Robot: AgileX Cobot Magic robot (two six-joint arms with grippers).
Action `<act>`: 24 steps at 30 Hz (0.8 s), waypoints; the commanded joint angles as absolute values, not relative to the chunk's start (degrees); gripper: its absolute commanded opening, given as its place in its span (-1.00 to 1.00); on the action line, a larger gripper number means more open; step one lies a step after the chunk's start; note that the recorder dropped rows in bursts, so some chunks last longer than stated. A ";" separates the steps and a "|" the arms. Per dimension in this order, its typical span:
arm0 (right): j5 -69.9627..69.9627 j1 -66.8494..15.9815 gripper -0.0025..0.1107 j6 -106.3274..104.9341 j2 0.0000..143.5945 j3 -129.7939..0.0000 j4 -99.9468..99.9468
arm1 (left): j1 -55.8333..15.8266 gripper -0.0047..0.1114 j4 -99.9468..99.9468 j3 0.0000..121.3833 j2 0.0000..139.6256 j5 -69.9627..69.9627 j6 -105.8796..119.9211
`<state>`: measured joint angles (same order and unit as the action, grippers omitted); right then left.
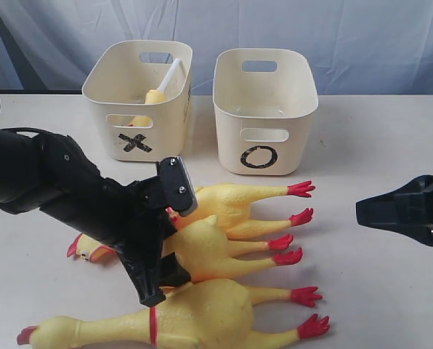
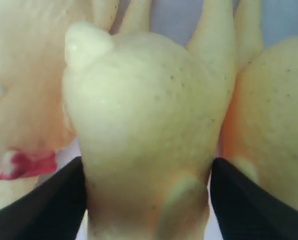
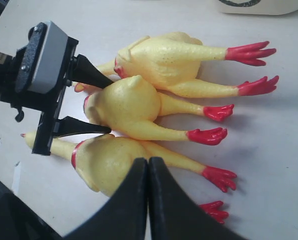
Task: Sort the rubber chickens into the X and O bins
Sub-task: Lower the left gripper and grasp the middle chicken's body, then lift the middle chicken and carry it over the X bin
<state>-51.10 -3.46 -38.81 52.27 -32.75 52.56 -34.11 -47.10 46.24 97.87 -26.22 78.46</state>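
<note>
three rubber chickens lie side by side on the table (image 1: 380, 291) just in front of the bins, red feet pointing toward the right arm's side. the middle chicken (image 1: 202, 247) is the one i'm on: my left gripper (image 3: 110, 106) straddles its body, jaws spread wide, one black finger (image 2: 44, 205) down each flank, in the gaps to the far chicken (image 1: 235, 202) and the near chicken (image 1: 202, 316). i can't tell whether the pads press it; it lies flat on the table. the x bin (image 1: 169, 131) and o bin (image 1: 227, 145) stand upright side by side, something yellow showing inside the x bin. my right gripper (image 3: 148, 167) hovers off to the side, jaws closed together on nothing.
</note>
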 commanded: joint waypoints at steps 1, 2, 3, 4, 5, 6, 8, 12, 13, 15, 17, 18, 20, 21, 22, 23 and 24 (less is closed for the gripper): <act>-51.23 -3.44 -0.96 -39.19 52.31 -33.15 52.96 | -34.39 -0.05 -47.94 46.17 98.08 -25.89 78.40; -51.23 -3.44 -0.96 -39.19 52.31 -33.15 52.96 | -34.39 -0.11 -47.94 46.17 98.08 -25.89 78.40; -51.35 -3.44 -0.96 -39.19 52.31 -33.15 52.96 | -34.39 -0.17 -47.94 46.17 98.08 -25.89 78.40; -51.35 -3.44 -0.96 -39.19 52.31 -33.15 52.96 | -34.39 -0.24 -47.94 46.17 98.08 -25.89 78.40; -51.35 -3.44 -0.96 -39.19 52.31 -33.15 52.96 | -34.39 -0.30 -47.94 46.17 98.08 -25.89 78.40; -51.35 -3.44 -0.96 -39.19 52.31 -33.15 52.96 | -34.39 -0.37 -47.94 46.17 98.08 -25.89 78.40; -51.35 -3.44 -0.96 -39.19 52.31 -33.15 52.96 | -34.39 -0.51 -47.94 46.17 98.08 -25.89 78.40; -51.35 -3.44 -0.96 -39.19 52.31 -33.15 52.96 | -34.39 -0.73 -46.23 46.17 97.97 -26.55 78.40; -51.35 -3.44 -0.96 -39.19 52.31 -33.15 52.96 | -34.39 -0.79 -45.66 46.17 97.97 -27.04 78.40; -51.35 -3.44 -0.96 -39.19 52.31 -33.15 52.96 | -34.39 -0.89 -44.57 46.48 97.97 -28.44 78.40; -51.35 -3.44 -0.96 -39.19 52.31 -33.15 52.96 | -34.39 -0.92 -44.20 47.15 97.97 -30.06 78.40; -51.35 -3.44 -0.96 -39.19 52.31 -33.15 52.96 | -34.39 -0.92 -44.07 47.49 97.97 -31.23 78.40; -51.35 -3.44 -0.96 -39.19 52.31 -33.15 52.96 | -34.39 -0.92 -43.82 48.48 97.97 -33.27 78.40; -51.35 -3.44 -0.96 -39.19 52.31 -33.15 52.96 | -34.39 -0.92 -43.57 48.88 97.97 -34.15 78.40; -51.35 -3.44 -0.96 -39.19 52.31 -33.15 52.96 | -34.39 -0.92 -43.31 49.18 97.97 -34.87 78.40; -51.35 -3.44 -0.96 -39.19 52.31 -33.15 52.96 | -34.39 -0.92 -43.31 49.22 97.71 -35.27 78.40; -51.35 -3.44 -0.96 -39.19 52.31 -33.15 52.96 | -34.39 -0.92 -43.20 49.22 97.56 -35.37 78.40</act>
<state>-51.20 -3.46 -38.81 52.27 -32.75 52.56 -34.11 -43.57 48.53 97.96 -33.29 78.46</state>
